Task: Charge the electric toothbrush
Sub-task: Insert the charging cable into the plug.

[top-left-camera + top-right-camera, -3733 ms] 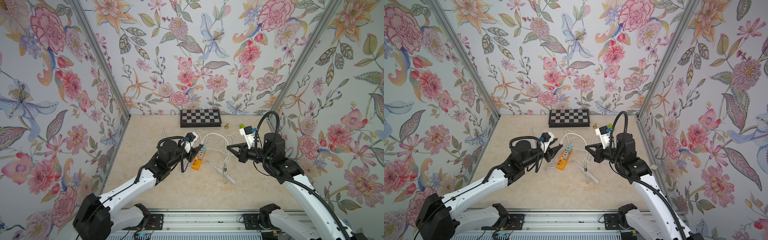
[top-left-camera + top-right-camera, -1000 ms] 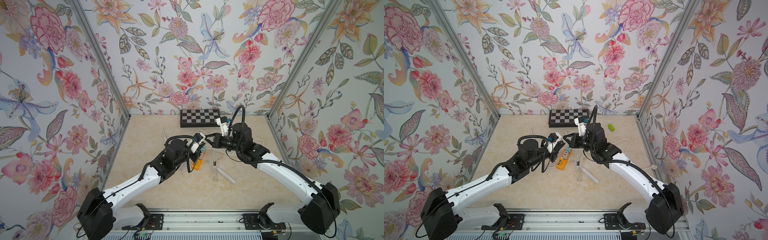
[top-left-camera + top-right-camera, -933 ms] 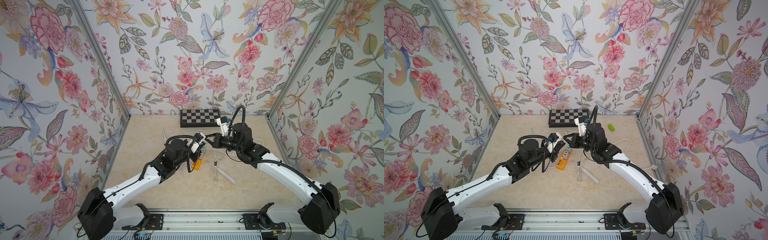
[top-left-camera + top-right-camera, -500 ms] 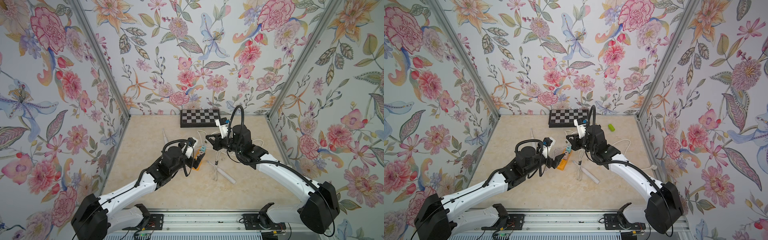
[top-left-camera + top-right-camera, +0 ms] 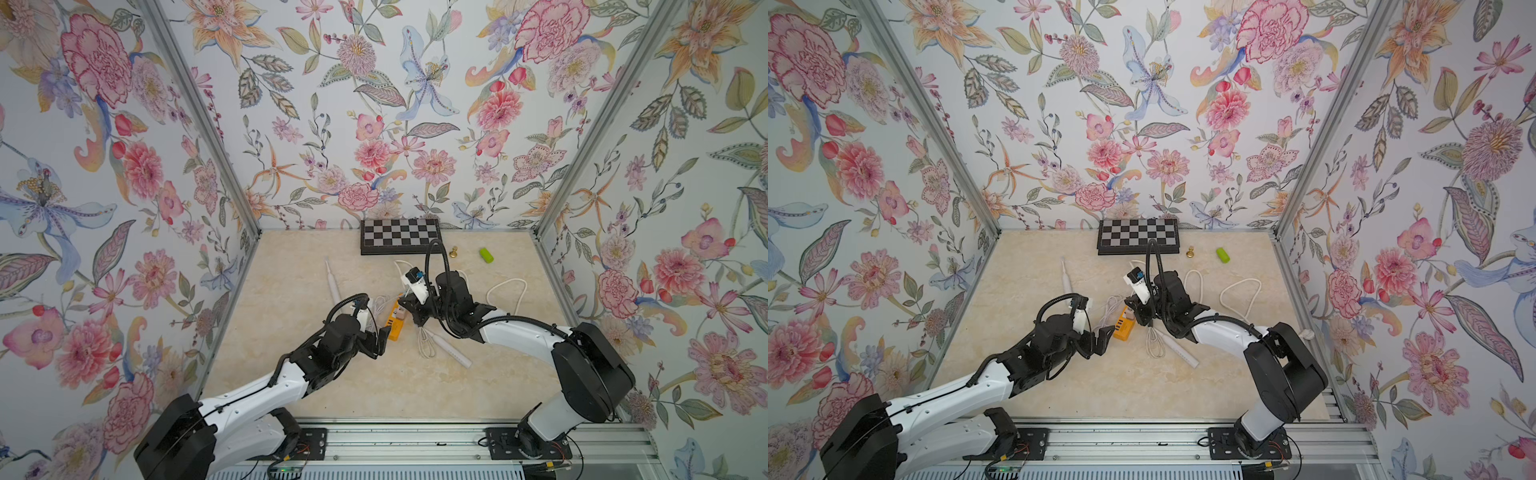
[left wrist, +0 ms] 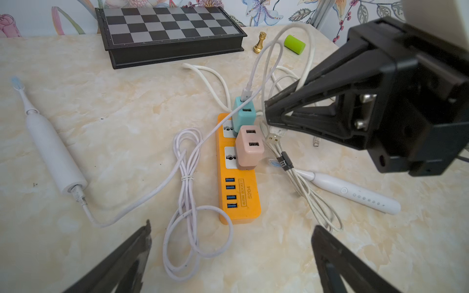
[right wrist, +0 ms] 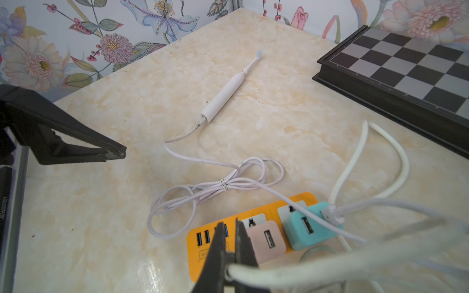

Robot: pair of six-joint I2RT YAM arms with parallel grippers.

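Tabletop of cream marble pattern (image 5: 332,386) is seen in both top views, an orange plastic power strip (image 5: 394,325) at its middle. A slim white electric toothbrush with a cable in its base (image 5: 332,284) is laid toward the back left, well apart from both grippers; a second white electric toothbrush (image 5: 1179,352) is laid beside the strip, near the right arm. The left gripper (image 5: 380,341) is held at the strip's near end, jaws spread wide and empty; the right gripper (image 5: 409,309) is held over the strip. In the left wrist view, the corded toothbrush (image 6: 54,154) is shown off to one side of the parted jaws, its cable run to a teal USB adapter (image 6: 243,116) beside a pink USB adapter (image 6: 250,149); the right gripper's jaws are clamped on a white USB charging cable (image 6: 275,134) just behind its plug, which is held just beside the pink adapter. In the right wrist view, the closed jaws are seen above the strip's blue USB ports, and the corded toothbrush (image 7: 225,96) is laid well beyond them.
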